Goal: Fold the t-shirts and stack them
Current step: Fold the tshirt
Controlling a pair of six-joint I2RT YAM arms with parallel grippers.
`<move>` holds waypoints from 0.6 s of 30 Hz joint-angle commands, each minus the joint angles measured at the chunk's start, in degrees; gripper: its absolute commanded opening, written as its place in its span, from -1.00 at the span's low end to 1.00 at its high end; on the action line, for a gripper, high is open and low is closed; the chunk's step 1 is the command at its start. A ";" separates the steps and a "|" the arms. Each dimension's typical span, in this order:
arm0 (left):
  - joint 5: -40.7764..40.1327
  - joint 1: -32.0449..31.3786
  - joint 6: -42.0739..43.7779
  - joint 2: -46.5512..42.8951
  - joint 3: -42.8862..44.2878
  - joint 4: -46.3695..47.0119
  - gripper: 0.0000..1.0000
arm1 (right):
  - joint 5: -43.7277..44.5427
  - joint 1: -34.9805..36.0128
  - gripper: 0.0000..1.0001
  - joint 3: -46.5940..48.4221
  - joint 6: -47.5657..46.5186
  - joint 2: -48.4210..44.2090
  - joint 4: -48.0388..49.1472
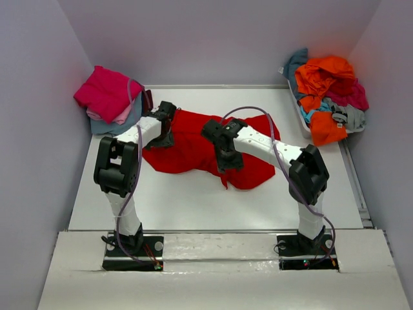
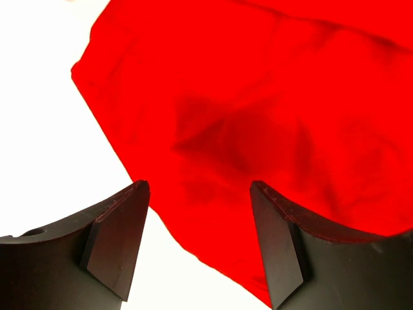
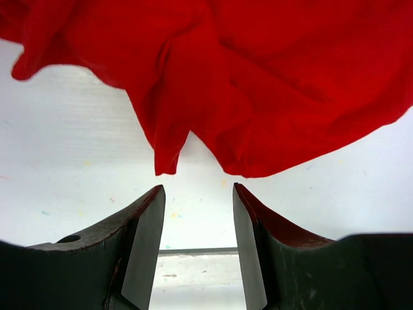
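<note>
Left hand (image 2: 199,194) is hanging wide open over the red t-shirt (image 2: 290,97), right hand (image 3: 197,190) is hanging open just past its edge, over the white surface (image 3: 64,142)

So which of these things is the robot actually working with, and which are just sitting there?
Part of the job: red t-shirt, centre; folded stack, far left; unfolded heap, far right.
Just there: white bin under the heap; purple cables; the table itself.
</note>
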 commanded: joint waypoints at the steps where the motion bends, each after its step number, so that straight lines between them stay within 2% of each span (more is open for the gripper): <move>1: -2.94 -0.08 -1.01 -4.55 -2.27 0.77 0.52 | -4.32 1.21 0.03 -2.17 -0.53 -1.73 2.41; 12: -9.26 -0.08 -5.84 -5.17 -5.61 -3.26 0.52 | -5.47 2.26 0.01 -3.58 -1.50 -0.58 3.55; 18: -9.88 -0.08 -6.99 -5.97 -8.60 -2.83 0.52 | -6.17 2.26 0.00 -4.38 -1.67 0.03 4.26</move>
